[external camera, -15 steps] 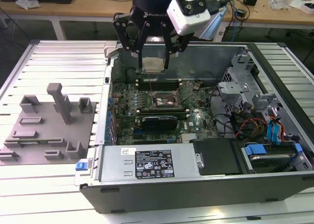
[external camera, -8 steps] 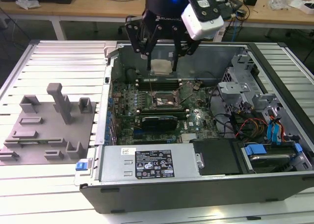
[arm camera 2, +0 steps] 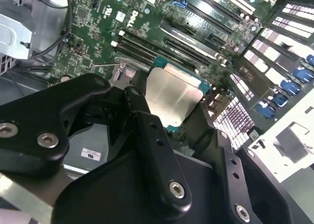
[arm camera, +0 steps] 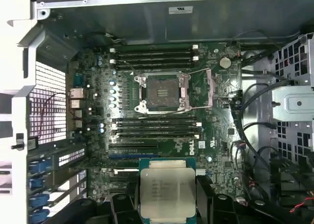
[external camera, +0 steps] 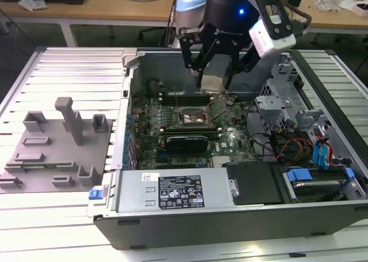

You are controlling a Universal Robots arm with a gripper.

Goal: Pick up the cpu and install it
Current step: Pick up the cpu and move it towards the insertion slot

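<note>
My gripper (external camera: 213,81) hangs over the motherboard inside the open computer case, shut on the cpu (external camera: 213,83), a thin square chip with a silvery top. In both wrist views the cpu (arm camera 2: 174,94) (arm camera: 167,189) sits flat between the black fingers (arm camera 2: 140,113) (arm camera: 205,200), held by two opposite edges. The black-framed socket (arm camera: 162,90) (external camera: 192,119) lies open on the board below, with its metal load plate (arm camera: 211,89) swung aside. In the exterior view the cpu hovers above and slightly to the right of the socket, apart from it.
Memory slots (arm camera: 154,54) flank the socket on both sides. A drive cage and loose cables (external camera: 299,141) fill the case at the exterior view's right. A power supply (external camera: 172,193) spans the near side. A grey block fixture (external camera: 57,153) stands outside the case at the exterior view's left.
</note>
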